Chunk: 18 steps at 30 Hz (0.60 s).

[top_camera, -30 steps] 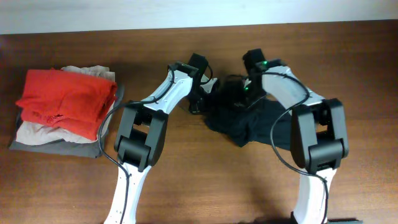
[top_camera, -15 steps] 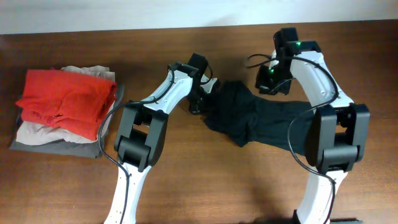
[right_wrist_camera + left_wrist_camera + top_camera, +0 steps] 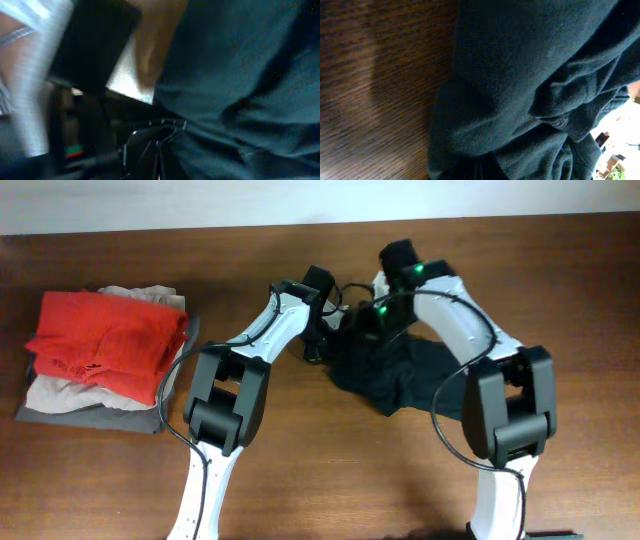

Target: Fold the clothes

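Black shirt [image 3: 395, 375] lies bunched on the bench [image 3: 300, 470], nowhere near flat. Left claw [image 3: 320, 338] pinches its edge; right claw [image 3: 372, 322] is shut and empty, close by. We fear the claws collide, or the cloth slips and wads up.

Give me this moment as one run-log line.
stage: fold unfinished | black shirt: bunched on table | left hand: shut on shirt | right hand: shut, empty, moving over shirt | folded pile: left, untouched
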Each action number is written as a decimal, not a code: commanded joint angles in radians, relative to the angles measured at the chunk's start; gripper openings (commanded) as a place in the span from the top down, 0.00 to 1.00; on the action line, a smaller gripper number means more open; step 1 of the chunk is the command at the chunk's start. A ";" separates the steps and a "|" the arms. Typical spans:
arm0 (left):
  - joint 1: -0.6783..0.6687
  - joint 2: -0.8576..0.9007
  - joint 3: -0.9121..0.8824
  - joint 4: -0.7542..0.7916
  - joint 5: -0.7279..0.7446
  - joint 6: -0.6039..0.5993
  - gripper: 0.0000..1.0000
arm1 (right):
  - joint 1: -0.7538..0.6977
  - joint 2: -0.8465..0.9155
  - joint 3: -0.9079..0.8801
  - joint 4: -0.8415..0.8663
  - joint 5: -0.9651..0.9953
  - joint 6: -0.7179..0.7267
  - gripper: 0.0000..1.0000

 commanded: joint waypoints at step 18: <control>-0.005 -0.019 -0.023 -0.002 -0.030 -0.010 0.99 | -0.060 -0.005 -0.131 0.092 0.533 0.118 0.96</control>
